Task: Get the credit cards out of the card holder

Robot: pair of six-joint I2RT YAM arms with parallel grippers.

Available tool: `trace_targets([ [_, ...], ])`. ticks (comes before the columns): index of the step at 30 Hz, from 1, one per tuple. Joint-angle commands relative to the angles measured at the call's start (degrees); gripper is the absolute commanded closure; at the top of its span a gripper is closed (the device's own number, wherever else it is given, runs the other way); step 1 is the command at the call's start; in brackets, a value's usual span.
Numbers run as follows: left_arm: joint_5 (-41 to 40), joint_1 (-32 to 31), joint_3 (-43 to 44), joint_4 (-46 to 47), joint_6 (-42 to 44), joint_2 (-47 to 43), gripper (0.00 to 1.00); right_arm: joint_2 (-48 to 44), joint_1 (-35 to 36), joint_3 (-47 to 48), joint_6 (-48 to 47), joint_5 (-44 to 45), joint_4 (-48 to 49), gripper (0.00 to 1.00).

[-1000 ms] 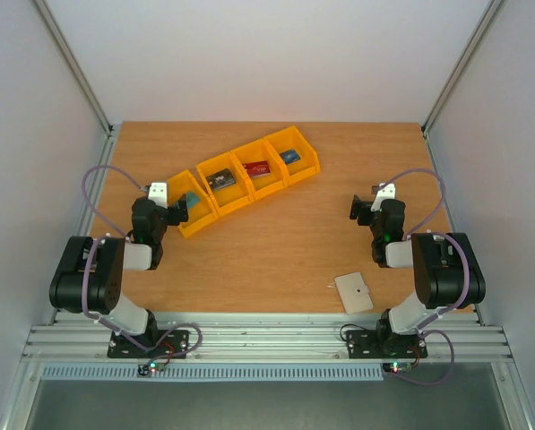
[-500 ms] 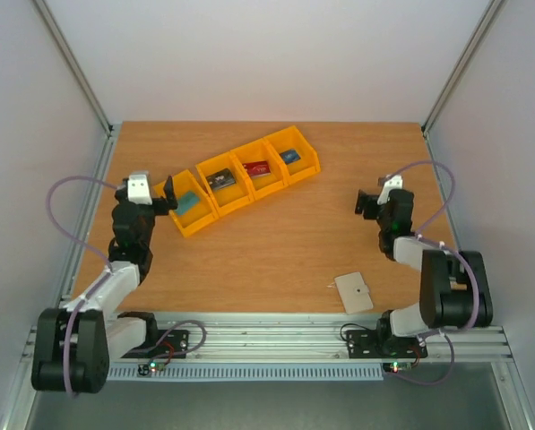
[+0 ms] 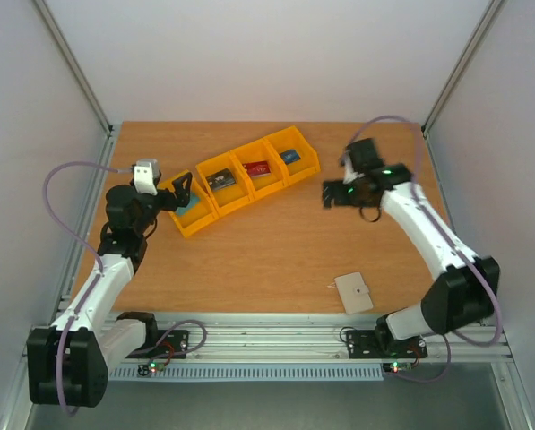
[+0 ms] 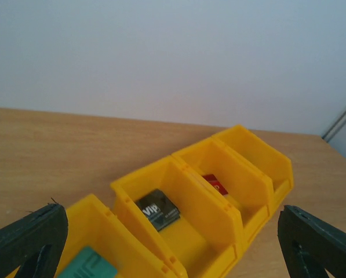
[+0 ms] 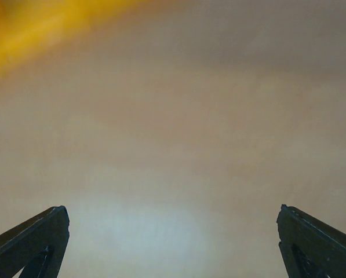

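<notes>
Four credit cards lay out on show, one in each of four yellow bins [image 3: 236, 204] joined in a slanting row across the far half of the wooden table [image 3: 276, 251]. The teal card [image 3: 191, 202] was in the leftmost bin, the dark grey-black card [image 3: 220, 178] in the next, with "VIP" in pale letters legible from the left wrist view, then the red card [image 3: 256, 167], then the blue card [image 3: 289, 156] in the rightmost. There was a single card holder [image 3: 354, 292], lying flat and folded shut near the front edge of the table, well apart from the bins. Its cream-beige face was up, marked by a small dark dot near the middle, with a thin tab jutting from its left side. No card showed in it. The left gripper [image 3: 181, 191] hung over the leftmost bin, its jaws spread wide with nothing between them. The right gripper [image 3: 329, 195] was held above bare wood to the right of the bins, jaws likewise wide apart and holding nothing; its wrist view was blurred.
</notes>
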Motion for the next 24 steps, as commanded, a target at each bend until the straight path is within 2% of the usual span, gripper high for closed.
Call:
trace_targets([
  [1,3.3,-0.2,1.8,-1.5,-2.5,0.6,0.01,7.0,11.8,2.0,8.4,9.5,-37.4,0.02],
  [4,5.6,-0.4,1.6,-1.2,-2.3,0.8,0.01,7.8,13.9,-2.4,11.7,7.9,-41.6,0.02],
  [10,7.9,-1.1,0.5,-0.7,-1.3,1.1,0.01,6.6,13.9,-14.6,14.9,3.7,-38.5,0.01],
  [19,6.9,-2.4,0.4,-0.2,-0.7,1.4,0.01,14.4,13.5,-18.3,17.4,-4.1,-27.9,0.01],
  [24,6.7,-2.6,0.5,-0.1,-0.6,1.3,0.01,19.0,11.5,-19.0,16.8,-0.2,-27.3,0.01],
])
